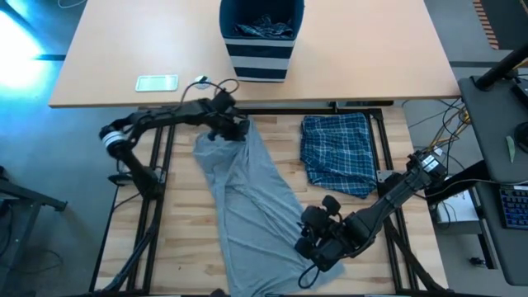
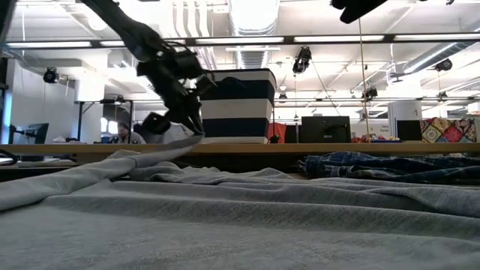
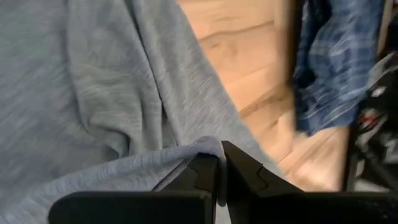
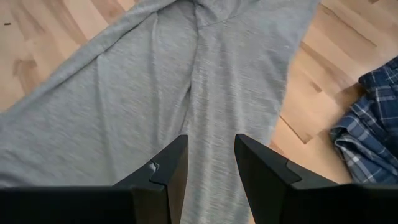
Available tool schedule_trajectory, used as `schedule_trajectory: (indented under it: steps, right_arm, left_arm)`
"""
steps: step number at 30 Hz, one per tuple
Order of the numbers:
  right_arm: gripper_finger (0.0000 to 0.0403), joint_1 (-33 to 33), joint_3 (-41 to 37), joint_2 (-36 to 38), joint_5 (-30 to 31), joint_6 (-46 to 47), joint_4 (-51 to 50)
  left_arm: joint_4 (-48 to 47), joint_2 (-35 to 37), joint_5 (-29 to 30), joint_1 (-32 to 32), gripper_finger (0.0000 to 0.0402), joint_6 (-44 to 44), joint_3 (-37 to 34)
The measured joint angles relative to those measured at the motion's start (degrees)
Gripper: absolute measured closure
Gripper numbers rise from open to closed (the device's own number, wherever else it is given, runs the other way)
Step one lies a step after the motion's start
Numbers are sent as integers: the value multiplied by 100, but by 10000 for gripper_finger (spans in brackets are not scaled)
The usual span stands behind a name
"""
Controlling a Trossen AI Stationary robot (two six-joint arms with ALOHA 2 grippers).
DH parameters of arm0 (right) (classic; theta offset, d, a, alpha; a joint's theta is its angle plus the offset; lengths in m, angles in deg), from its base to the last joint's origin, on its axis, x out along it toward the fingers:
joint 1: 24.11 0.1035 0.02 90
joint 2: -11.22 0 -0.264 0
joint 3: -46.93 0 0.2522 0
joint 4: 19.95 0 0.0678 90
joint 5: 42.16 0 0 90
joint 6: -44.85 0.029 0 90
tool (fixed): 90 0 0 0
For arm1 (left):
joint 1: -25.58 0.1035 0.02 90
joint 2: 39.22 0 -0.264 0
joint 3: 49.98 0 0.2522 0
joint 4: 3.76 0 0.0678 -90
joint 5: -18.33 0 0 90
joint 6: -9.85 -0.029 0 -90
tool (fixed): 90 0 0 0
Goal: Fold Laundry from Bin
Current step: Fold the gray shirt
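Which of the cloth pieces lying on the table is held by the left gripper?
The grey garment: the left gripper pinches its top edge. The folded plaid piece lies untouched beside it.

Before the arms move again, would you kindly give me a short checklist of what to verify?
1. Left tool shut on the grey garment: ok, cloth edge pinched between its fingers.
2. Right tool gripping the garment: not ok, open above the cloth.
3. Garment flat: not ok, creased and partly lifted at the left tool.
4. Plaid piece apart from the grey garment: ok.
5. Bin emptied: not ok, cloth remains inside.
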Motion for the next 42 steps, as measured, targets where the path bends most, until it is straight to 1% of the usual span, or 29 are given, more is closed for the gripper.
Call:
schedule_trajectory:
  steps: [2, 5, 8, 10, 12, 14, 16, 17, 18, 19, 23, 27, 29, 32, 35, 39, 42]
  right_arm:
    - [273, -26, 0, 1, -12, 13, 20]
    - [273, -96, 0, 1, -215, 10, 75]
    - [267, -219, 0, -44, -547, -192, 302]
    - [257, -295, 0, -113, -716, -345, 507]
    - [243, -349, 0, -195, -751, -459, 705]
    - [230, -391, 0, -262, -749, -530, 802]
    - [218, -449, 0, -338, -726, -590, 788]
    - [213, -484, 0, -364, -723, -599, 792]
    - [209, -518, 0, -383, -724, -617, 776]
    - [207, -548, 0, -415, -724, -641, 782]
    - [204, -617, 0, -447, -707, -723, 810]
    - [204, -639, 0, -447, -705, -777, 812]
    - [204, -678, 0, -447, -708, -875, 816]
    - [204, -740, 0, -447, -750, -893, 818]
    - [204, -796, 0, -447, -790, -895, 817]
    - [204, -891, 0, -447, -1047, -938, 816]
    - [204, -919, 0, -447, -1055, -935, 818]
  left_arm:
    - [-260, -287, -9, -54, 391, -314, 275]
    - [-732, -625, -49, -108, 359, -754, 748]
    - [-1402, -781, 2, -114, 310, -1393, 1267]
    - [-2080, -749, 292, -88, 272, -1969, 1553]
    - [-2973, -654, 823, -66, 237, -2856, 1786]
    - [-3803, -527, 1722, -81, 212, -3889, 1891]
    - [-4360, -430, 2617, -142, 200, -4789, 1876]
    - [-4556, -393, 2904, -144, 198, -5109, 1819]
    - [-4686, -363, 3053, -148, 198, -5381, 1751]
    - [-4732, -343, 3079, -132, 199, -5566, 1660]
    - [-4592, -294, 2964, -50, 215, -5793, 1037]
    - [-4043, -276, 2841, -152, 241, -5795, 310]
    - [-3625, -274, 2748, -259, 254, -5743, 20]
    - [-3372, -248, 2424, -540, 272, -5545, -259]
    - [-3261, -120, 2115, -992, 288, -5388, -366]
    - [-3254, 98, 2065, -1730, 300, -5344, -361]
    - [-3253, 232, 2138, -2081, 302, -5379, -361]
